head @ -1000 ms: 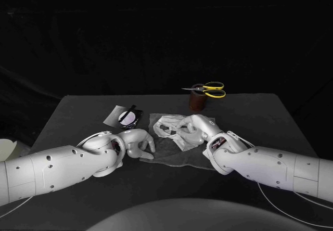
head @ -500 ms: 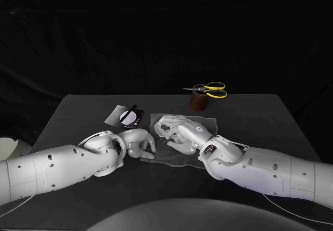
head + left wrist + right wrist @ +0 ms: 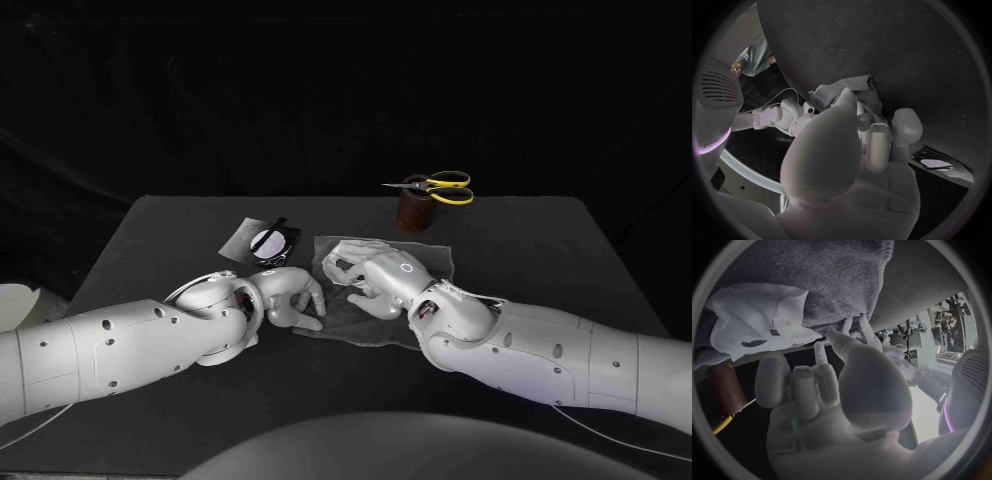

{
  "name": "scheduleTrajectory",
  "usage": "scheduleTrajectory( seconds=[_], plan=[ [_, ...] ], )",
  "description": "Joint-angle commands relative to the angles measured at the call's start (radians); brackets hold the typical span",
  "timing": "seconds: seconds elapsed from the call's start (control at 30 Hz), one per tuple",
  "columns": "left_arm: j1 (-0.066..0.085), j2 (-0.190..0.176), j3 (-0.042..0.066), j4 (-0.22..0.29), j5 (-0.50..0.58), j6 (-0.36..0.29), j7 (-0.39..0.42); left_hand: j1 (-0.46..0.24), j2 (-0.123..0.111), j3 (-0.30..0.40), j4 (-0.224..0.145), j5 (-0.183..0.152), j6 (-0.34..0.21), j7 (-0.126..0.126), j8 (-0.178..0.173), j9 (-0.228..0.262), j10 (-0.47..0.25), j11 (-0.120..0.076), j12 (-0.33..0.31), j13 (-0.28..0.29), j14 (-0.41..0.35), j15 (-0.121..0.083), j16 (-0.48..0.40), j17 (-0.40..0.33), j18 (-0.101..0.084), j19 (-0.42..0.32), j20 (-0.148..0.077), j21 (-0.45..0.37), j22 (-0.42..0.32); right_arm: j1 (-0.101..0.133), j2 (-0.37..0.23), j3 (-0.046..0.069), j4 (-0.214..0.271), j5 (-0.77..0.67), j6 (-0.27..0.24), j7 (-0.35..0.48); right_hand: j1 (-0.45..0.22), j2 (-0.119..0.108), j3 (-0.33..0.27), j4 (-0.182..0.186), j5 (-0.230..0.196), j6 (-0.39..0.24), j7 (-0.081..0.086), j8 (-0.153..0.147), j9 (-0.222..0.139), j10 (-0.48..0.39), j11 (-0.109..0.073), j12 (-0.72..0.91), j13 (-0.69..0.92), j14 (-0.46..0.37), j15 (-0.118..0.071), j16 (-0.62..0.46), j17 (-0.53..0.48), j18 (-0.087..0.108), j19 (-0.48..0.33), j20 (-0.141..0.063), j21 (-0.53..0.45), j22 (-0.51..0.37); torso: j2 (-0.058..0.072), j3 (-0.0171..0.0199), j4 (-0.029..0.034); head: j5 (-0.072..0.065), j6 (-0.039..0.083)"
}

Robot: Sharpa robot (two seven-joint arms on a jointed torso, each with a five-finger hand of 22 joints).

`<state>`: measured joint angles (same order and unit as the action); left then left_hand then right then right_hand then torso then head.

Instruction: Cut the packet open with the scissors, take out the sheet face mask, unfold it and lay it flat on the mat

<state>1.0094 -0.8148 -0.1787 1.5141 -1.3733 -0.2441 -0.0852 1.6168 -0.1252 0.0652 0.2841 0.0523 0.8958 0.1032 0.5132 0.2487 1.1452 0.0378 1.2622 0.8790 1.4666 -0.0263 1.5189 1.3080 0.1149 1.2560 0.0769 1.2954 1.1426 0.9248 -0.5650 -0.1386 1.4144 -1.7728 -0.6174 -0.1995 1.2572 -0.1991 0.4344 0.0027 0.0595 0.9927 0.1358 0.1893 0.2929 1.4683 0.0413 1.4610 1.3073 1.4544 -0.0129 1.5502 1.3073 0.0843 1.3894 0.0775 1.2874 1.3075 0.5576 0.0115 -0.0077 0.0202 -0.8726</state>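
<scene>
Left side first. My left hand (image 3: 281, 300) is at the near edge of the mat (image 3: 378, 325). Its fingertips hover over the cloth, the fingers are loose and apart, and there's nothing in its grasp. I reckon it's only held there, not pinning the mat down.

Just beyond that hand the packet (image 3: 260, 240) lies on the bench (image 3: 534, 250). The mask (image 3: 340, 262) is out of it, so I'd call the cutting and the taking-out done.

The mask sits on the mat between the two hands, right under the fingers of my right hand (image 3: 382, 280). In the right wrist view it's partly spread and the eye holes show, but it's rumpled and bunched along one side, so not flat yet.

The right hand hangs over it with its fingers half curled. I honestly can't tell whether it's pinching a bit of the sheet or just brushing it.

Well beyond that hand, the scissors (image 3: 437, 186) are parked in a brown cup (image 3: 414, 212), out of the way.

So we're in the unfold-and-flatten step. Next I'd want to catch a bunched edge and draw it outward, away from the left hand. I'd go slow and light, since a thin sheet like that will probably cling and fold back on itself.
</scene>
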Motion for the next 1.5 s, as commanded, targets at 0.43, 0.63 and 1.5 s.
scheduleTrajectory(
  seconds=[0.43, 0.63, 1.5],
  plan=[
    [-0.011, -0.004, -0.011, -0.005, -0.007, 0.066, -0.04, 0.01, -0.001, 0.007, 0.0, -0.004, 0.003, 0.012, -0.006, -0.001, 0.005, 0.002, 0.005, 0.001, 0.042, 0.005, 0.004, 0.083, -0.009, -0.003, 0.006, 0.001, 0.001, 0.003, 0.03, 0.0, -0.042, -0.032, -0.005, -0.047, -0.001, 0.02, -0.002, 0.001, 0.001, 0.009, -0.002, -0.003, -0.001, 0.069, 0.007, 0.003, 0.197, 0.11, -0.004, 0.002, 0.243, -0.011, 0.003, 0.009, 0.001, 0.083, 0.001, 0.0008, -0.0008, 0.001, 0.0],
    [-0.011, -0.004, -0.011, -0.003, -0.006, 0.067, -0.041, 0.01, -0.001, 0.007, 0.0, -0.004, 0.003, 0.012, -0.006, -0.001, 0.005, 0.002, 0.005, 0.001, 0.042, 0.005, 0.004, 0.083, -0.009, -0.003, 0.006, 0.001, 0.001, 0.003, 0.039, 0.0, -0.058, -0.031, 0.015, -0.051, 0.0, 0.025, -0.001, 0.002, 0.001, 0.019, -0.005, 0.0, 0.0, 0.069, 0.005, 0.004, 0.198, 0.11, -0.006, 0.002, 0.244, -0.011, 0.003, 0.009, 0.001, 0.083, 0.001, 0.0004, -0.0003, 0.001, 0.0],
    [-0.01, -0.005, -0.011, 0.001, -0.002, 0.067, -0.042, 0.011, 0.0, 0.01, 0.001, -0.004, 0.004, 0.013, -0.007, -0.002, 0.005, 0.002, 0.007, 0.003, 0.042, 0.006, 0.004, 0.085, -0.009, -0.003, 0.006, 0.001, 0.002, 0.003, 0.052, 0.0, -0.084, -0.017, -0.03, -0.043, 0.012, 0.106, 0.032, 0.02, -0.011, 0.135, -0.068, 0.066, 0.031, 0.082, -0.048, 0.038, 0.219, 0.116, -0.048, 0.018, 0.261, -0.018, 0.026, -0.024, 0.032, 0.11, 0.0, 0.0014, -0.002, 0.0, 0.0]
  ],
)
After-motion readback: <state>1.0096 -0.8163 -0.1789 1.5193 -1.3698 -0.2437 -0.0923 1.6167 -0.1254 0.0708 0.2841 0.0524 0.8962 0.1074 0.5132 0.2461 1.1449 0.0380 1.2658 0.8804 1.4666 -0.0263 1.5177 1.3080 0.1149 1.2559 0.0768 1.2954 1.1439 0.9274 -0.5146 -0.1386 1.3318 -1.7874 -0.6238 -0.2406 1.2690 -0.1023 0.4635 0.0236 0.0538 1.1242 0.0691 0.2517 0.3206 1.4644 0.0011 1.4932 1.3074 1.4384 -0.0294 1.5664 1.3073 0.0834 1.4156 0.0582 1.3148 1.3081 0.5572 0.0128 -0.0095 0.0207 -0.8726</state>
